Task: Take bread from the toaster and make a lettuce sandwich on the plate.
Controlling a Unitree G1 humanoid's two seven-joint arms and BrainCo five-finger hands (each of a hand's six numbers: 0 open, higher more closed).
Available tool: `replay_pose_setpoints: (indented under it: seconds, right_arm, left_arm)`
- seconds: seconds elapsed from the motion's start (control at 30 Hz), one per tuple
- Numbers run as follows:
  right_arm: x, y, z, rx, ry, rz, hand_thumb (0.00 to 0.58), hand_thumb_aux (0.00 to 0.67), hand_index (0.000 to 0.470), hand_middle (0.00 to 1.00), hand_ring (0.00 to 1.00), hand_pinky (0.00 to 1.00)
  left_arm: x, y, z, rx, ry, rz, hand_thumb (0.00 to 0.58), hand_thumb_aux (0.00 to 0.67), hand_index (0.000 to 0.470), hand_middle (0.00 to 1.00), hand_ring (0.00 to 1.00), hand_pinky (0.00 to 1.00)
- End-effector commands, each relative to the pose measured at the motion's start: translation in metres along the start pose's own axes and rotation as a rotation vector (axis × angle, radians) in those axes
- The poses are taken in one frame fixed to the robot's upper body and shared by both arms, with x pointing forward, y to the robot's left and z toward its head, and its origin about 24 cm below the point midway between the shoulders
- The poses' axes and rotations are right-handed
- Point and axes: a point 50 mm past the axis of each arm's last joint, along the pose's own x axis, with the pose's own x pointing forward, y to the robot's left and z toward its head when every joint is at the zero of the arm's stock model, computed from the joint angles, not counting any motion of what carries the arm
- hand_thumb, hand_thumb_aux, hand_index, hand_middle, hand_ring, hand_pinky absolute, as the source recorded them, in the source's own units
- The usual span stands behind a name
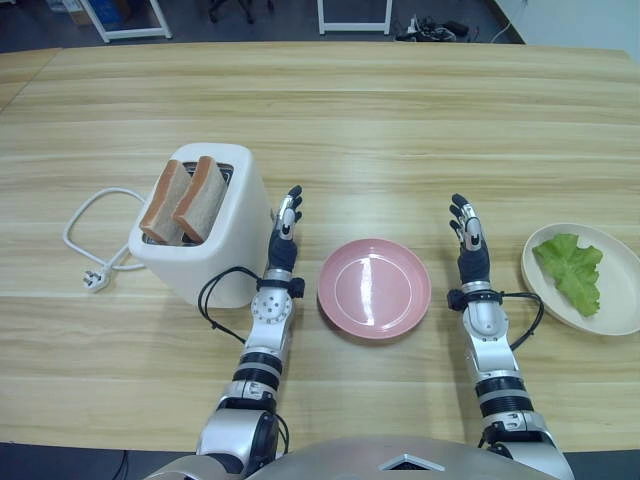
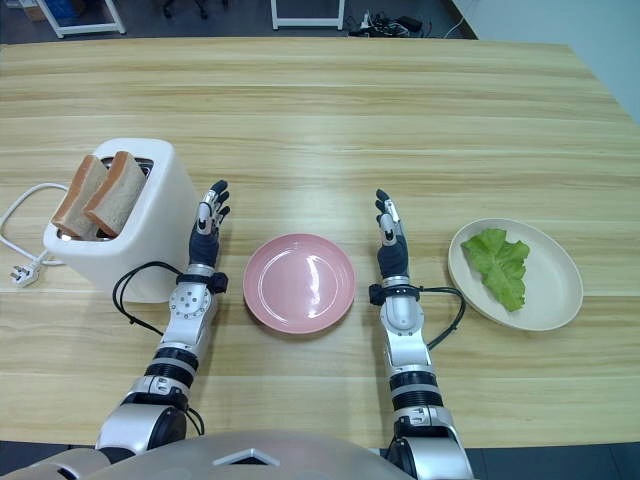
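While both forearms are stretched forward over the wooden table (image 1: 400, 120), the things sit in a row, told here with the pink plate (image 1: 374, 288) as the centre of the dial. A white cord (image 1: 85, 225) loops out at nine o'clock and ends in a plug (image 1: 95, 280) lying loose. The toaster (image 1: 205, 262) stands at ten o'clock, with two slices of bread (image 1: 185, 200) sticking up side by side from its slots. The left hand (image 1: 286, 228) is at nine o'clock, just beside the toaster's wall, fingers straight, pointing to twelve and holding nothing. The right hand (image 1: 470, 245) at three o'clock mirrors it, fingers extended and empty. Farther out at three o'clock, a cream plate (image 1: 620, 300) carries the lettuce (image 1: 572, 268).
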Motion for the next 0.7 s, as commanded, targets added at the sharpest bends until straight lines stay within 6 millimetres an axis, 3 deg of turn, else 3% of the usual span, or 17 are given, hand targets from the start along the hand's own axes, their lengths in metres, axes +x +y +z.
replay_pose_setpoints:
  seconds: [0.03,0.3,0.4,0.5,0.6,0.7]
  right_arm:
    - [0.002,-0.001,-0.001,0.012,0.007,-0.012,0.0,0.0,0.0,0.0,0.0,0.0]
    - [0.002,-0.001,-0.002,0.01,0.013,-0.014,0.0,0.0,0.0,0.0,0.0,0.0]
    - [0.001,-0.001,-0.005,0.011,0.028,-0.012,0.0,0.0,0.0,0.0,0.0,0.0]
    - [0.0,0.001,-0.01,0.009,0.05,-0.021,0.0,0.0,0.0,0.0,0.0,0.0]
    - [0.001,0.008,-0.014,0.01,0.068,-0.008,0.0,0.0,0.0,0.0,0.0,0.0]
    - [0.003,0.013,-0.016,0.013,0.08,0.004,0.0,0.0,0.0,0.0,0.0,0.0]
  left_arm:
    - [-0.001,-0.001,-0.002,0.02,0.007,-0.013,0.0,0.0,0.0,0.0,0.0,0.0]
    - [-0.003,-0.006,0.003,0.011,-0.016,-0.059,0.0,0.0,0.0,0.0,0.0,0.0]
    - [-0.021,-0.015,0.066,0.016,-0.324,-0.202,0.0,0.0,0.0,0.0,0.0,0.0]
    - [-0.057,-0.012,0.146,-0.001,-0.667,-0.382,0.0,0.0,0.0,0.0,0.0,0.0]
    - [-0.078,0.027,0.196,-0.027,-0.843,-0.345,0.0,0.0,0.0,0.0,0.0,0.0]
    - [-0.094,0.067,0.223,0.023,-0.935,-0.246,0.0,0.0,0.0,0.0,0.0,0.0]
